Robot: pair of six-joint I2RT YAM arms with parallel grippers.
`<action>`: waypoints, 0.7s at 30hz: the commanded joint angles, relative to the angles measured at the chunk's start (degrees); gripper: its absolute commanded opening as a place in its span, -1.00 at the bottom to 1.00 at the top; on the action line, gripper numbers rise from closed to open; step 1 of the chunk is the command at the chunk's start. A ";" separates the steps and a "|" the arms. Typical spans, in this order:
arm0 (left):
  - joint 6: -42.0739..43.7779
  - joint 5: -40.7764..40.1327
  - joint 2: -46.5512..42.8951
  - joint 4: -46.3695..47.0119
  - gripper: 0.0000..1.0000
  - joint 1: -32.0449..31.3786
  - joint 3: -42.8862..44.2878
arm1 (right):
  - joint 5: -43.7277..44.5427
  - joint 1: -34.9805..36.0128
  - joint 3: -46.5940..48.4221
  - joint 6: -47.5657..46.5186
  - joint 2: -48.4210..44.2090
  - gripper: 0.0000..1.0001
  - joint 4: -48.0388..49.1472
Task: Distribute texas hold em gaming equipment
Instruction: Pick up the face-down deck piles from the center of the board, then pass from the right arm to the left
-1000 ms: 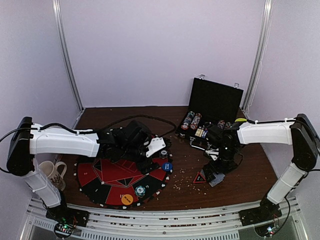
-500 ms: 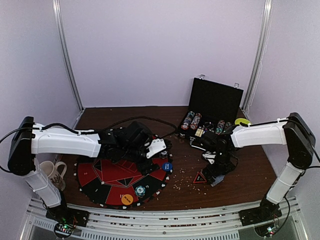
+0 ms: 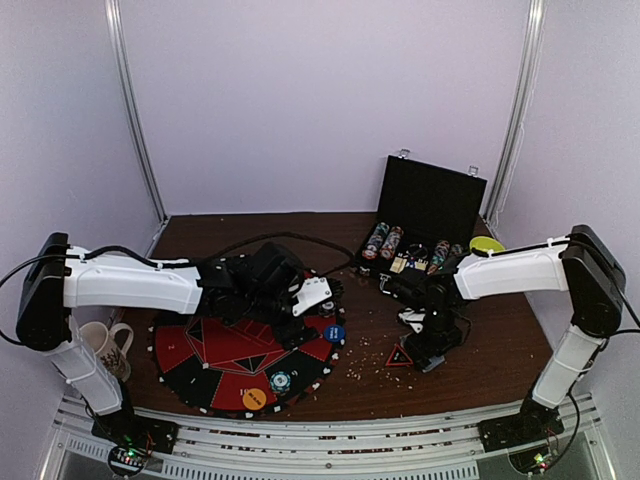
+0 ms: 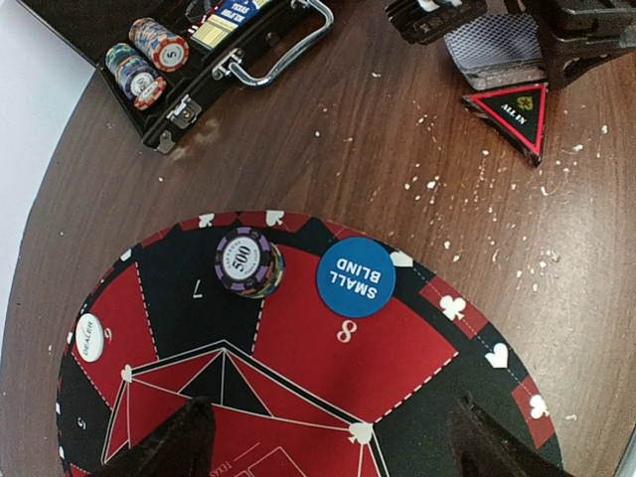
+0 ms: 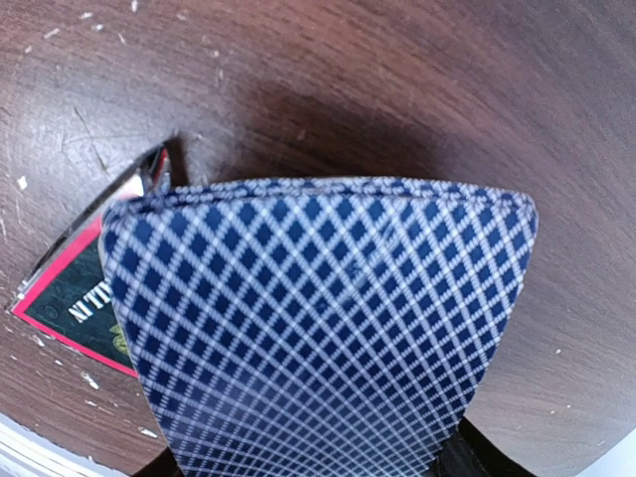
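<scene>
A deck of blue-and-white diamond-backed playing cards (image 5: 318, 318) lies on the brown table beside a red-and-black triangular all-in marker (image 5: 75, 298). My right gripper (image 5: 308, 467) is down over the deck, a finger against each long side. My left gripper (image 4: 338, 447) hangs open over the red-and-black round poker mat (image 3: 200, 360) with nothing between its fingers. On the mat sit a stack of edge-striped chips (image 4: 247, 261), a blue small-blind disc (image 4: 356, 276), a white dealer disc (image 4: 88, 336) and an orange disc (image 3: 254, 399).
The open black chip case (image 3: 425, 215) stands at the back right with chip rows (image 3: 384, 241) inside, a yellow bowl (image 3: 487, 244) to its right. A mug (image 3: 105, 345) sits by the left arm's base. White crumbs dot the table between mat and deck.
My right gripper has shifted slightly left over the deck and its jaws have narrowed onto the cards. The left arm has not moved.
</scene>
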 commanded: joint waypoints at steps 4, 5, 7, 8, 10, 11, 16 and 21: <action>0.53 0.82 0.04 0.57 0.68 0.57 -0.04 | 2.16 0.31 1.81 -1.21 0.59 0.06 -1.68; 0.42 1.05 -0.10 0.76 0.67 0.70 -0.25 | 1.97 0.31 2.11 -1.48 0.44 0.04 -1.69; -0.58 1.35 -0.44 1.53 0.67 1.48 -0.63 | 1.82 0.50 3.17 -2.22 0.02 0.03 -1.77; -1.25 1.65 -0.66 1.85 0.68 2.19 -0.76 | 1.52 0.52 3.74 -2.72 -0.33 0.02 -1.83; -3.52 2.86 -1.38 2.83 0.68 4.14 -0.94 | 1.28 1.07 5.41 -4.06 -1.03 0.01 -2.14; -5.04 3.82 -1.87 3.47 0.67 5.42 -0.98 | 1.50 1.47 6.75 -4.62 -1.29 0.01 -2.76; -13.90 7.17 -3.90 7.84 0.57 8.74 -0.92 | 4.50 4.77 17.03 -8.12 -1.16 0.00 -7.23; -23.13 16.70 -6.11 13.62 0.48 11.48 -1.47 | 6.59 10.92 28.86 -17.68 1.06 -0.01 -9.23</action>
